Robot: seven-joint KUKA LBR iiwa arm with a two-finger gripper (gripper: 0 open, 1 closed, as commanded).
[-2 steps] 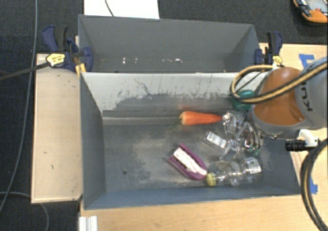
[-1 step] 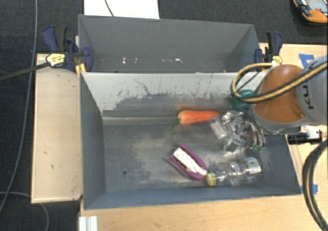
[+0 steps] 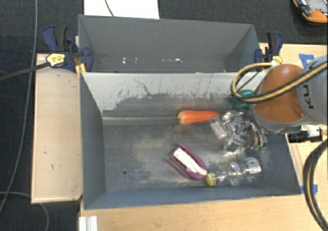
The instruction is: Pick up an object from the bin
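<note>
– Grey metal bin [image 3: 154, 91], only a few loose things on its floor. Where does the gripper sit?

– Low in the right part of the bin. The gripper [image 3: 237, 131] hangs under the arm's orange cover [image 3: 279, 97], with cables [image 3: 245, 80] looped above it. It is just beside the right tip of an orange carrot [image 3: 197, 117], which lies along the foot of the back wall.

– Is it wide or narrow?

– I cannot tell. The metal parts and something shiny there run together, so I won't guess. I also see nothing that is plainly held.

– What else is close?

– A clear bottle [image 3: 237, 169] lies on its side near the front wall, just below the gripper, with its yellow cap [image 3: 210, 179] pointing left. A purple and white piece [image 3: 187, 162] lies tilted left of the bottle, its lower end near that cap. The left half of the floor is bare.

– So which one is it after?

– My guess is the carrot or the bottle, as both are near, but the view does not settle it. The arm comes in from the right, and that would explain why it works this side, where all three things lie.

– Any trouble ahead?

– Perhaps. The carrot lies tight against the wall, leaving little room on its far side. The bottle is round and smooth and could roll or slip when squeezed. I'd judge the pick is not yet made.
</note>
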